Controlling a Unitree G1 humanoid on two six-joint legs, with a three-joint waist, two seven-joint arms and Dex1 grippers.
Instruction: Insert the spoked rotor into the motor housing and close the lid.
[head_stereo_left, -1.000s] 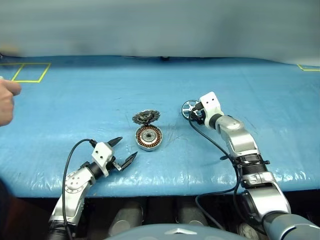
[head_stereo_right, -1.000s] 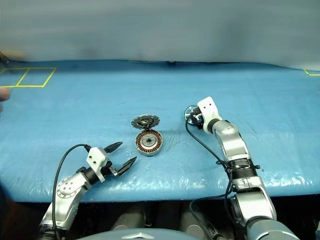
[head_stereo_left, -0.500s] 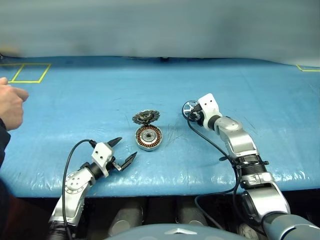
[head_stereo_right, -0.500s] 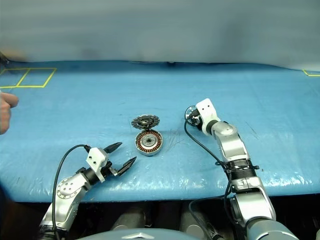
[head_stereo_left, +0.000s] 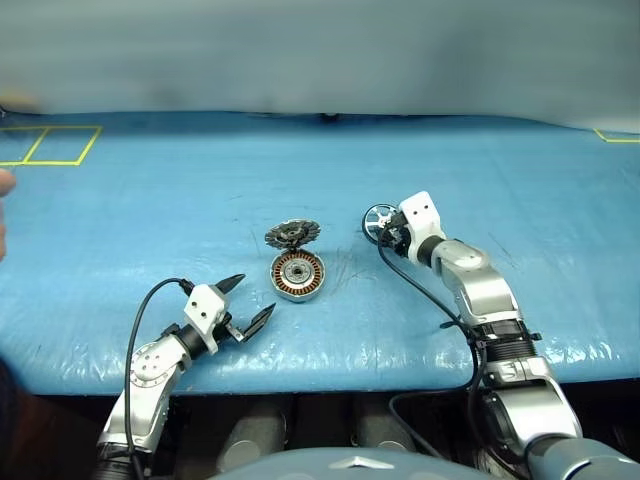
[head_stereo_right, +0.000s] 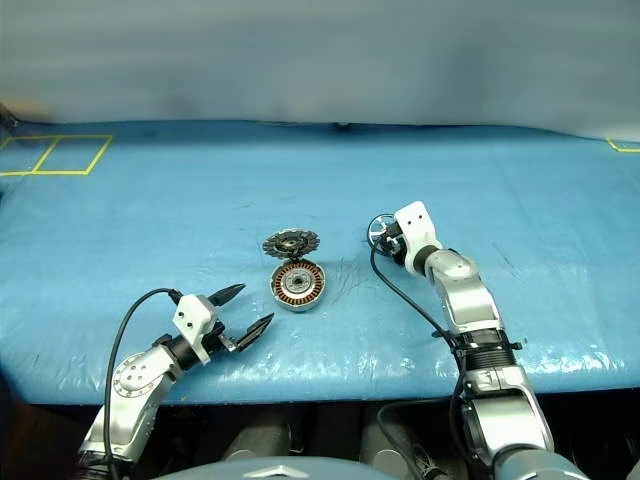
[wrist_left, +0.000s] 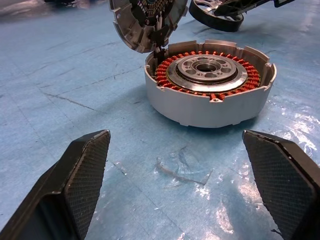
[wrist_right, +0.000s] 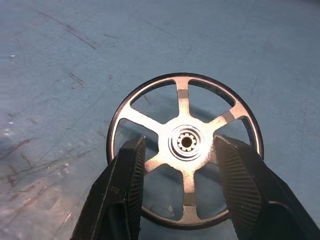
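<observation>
The rotor (wrist_right: 184, 148) lies flat on the blue mat (head_stereo_left: 150, 210), well to the right of the housing (head_stereo_left: 298, 274), and the right gripper (wrist_right: 182, 165) is now over it with its two fingers standing through the gaps between the spokes, one on each side of the hub. Compared with a second ago these fingers have come closer together, but they are not yet pressed on the hub, so I judge the grasp is still being made and the rotor is not lifted. The housing sits open near the middle of the mat, copper windings up, and its lid (head_stereo_left: 291, 234) stands tilted at the far rim, joined to it; the inserting and the closing are both still to do. The right arm reaches forward and a little down to the rotor. The left gripper (head_stereo_left: 245, 302) has stayed just beside the housing on the near left, fully open and empty, pointing toward it. At the far left edge, part of a person's hand (head_stereo_left: 4, 190) shows; it has drawn back.
</observation>
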